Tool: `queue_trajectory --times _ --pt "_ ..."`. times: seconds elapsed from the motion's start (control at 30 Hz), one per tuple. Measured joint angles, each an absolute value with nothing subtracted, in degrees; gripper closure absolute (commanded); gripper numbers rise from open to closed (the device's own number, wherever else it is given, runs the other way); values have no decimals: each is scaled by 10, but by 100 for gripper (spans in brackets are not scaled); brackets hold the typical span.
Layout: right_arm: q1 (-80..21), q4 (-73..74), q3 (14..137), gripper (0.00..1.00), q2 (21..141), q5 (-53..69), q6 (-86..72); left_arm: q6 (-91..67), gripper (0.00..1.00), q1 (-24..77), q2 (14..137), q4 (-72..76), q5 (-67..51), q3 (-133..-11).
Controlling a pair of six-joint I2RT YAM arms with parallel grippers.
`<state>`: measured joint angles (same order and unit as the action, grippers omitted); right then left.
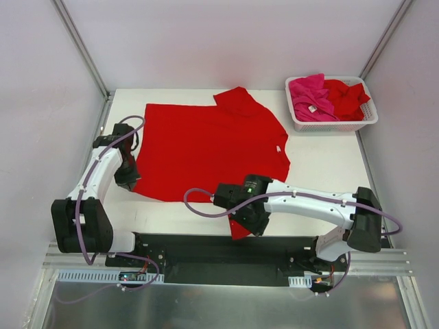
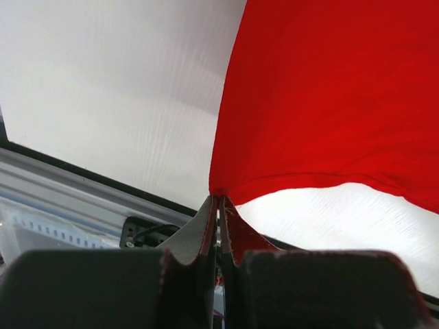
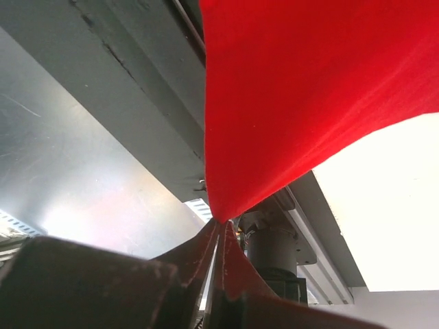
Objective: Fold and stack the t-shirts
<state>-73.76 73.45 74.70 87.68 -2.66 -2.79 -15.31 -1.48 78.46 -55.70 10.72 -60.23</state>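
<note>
A bright red t-shirt (image 1: 206, 147) lies spread on the white table, one sleeve at the far side. My left gripper (image 1: 128, 179) is shut on the shirt's near left corner; in the left wrist view the cloth (image 2: 329, 96) runs up from the pinched fingertips (image 2: 218, 200). My right gripper (image 1: 241, 223) is shut on the shirt's near right part, with a flap of red hanging below it; in the right wrist view the cloth (image 3: 309, 89) hangs from the closed tips (image 3: 221, 221). More shirts, one magenta-pink (image 1: 310, 99) and one red (image 1: 346, 97), lie bunched in the basket.
A white slotted basket (image 1: 334, 125) stands at the table's far right corner. Grey walls and metal posts close in both sides. The black base plate (image 1: 219, 250) and a metal rail run along the near edge, under the right gripper.
</note>
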Motion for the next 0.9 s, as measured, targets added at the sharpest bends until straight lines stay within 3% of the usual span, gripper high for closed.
queue_trajectory --times 0.9 --pt "-832 744 750 99 840 31 -110 -216 100 16 624 -649 32 -569"
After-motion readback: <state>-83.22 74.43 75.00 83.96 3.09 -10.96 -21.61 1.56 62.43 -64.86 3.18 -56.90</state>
